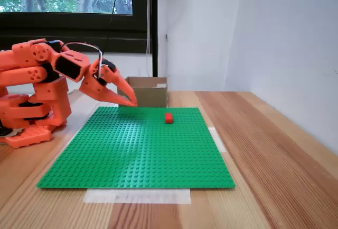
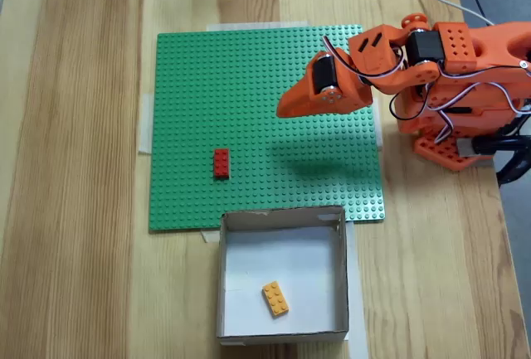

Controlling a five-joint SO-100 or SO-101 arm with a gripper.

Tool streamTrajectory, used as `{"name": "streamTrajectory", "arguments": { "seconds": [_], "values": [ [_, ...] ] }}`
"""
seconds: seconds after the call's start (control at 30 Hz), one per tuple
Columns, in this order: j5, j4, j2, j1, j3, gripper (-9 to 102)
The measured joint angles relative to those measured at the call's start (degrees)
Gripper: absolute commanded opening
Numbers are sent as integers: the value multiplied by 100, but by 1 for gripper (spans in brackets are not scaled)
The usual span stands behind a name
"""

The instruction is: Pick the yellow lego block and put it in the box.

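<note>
In a fixed view from desk level, the orange arm's fingers (image 1: 128, 98) point down at upper left of centre, tips together, clenched on nothing, in front of the box (image 1: 150, 92). A red brick (image 1: 169, 117) sits on the green baseplate (image 1: 137, 155).

In a fixed view from above, the yellow lego block (image 2: 275, 298) lies inside the box (image 2: 282, 220) at bottom centre. The baseplate is mostly bare. The desk (image 2: 75, 168) is wood; white walls and a window stand behind.
</note>
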Motion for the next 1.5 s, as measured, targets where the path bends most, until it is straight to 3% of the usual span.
{"name": "streamTrajectory", "arguments": {
  "seconds": [0.2, 1.5],
  "values": [
    [114, 369, 26, -97, 0, -1],
    [-18, 422, 18, -114, 0, -1]
  ]
}}
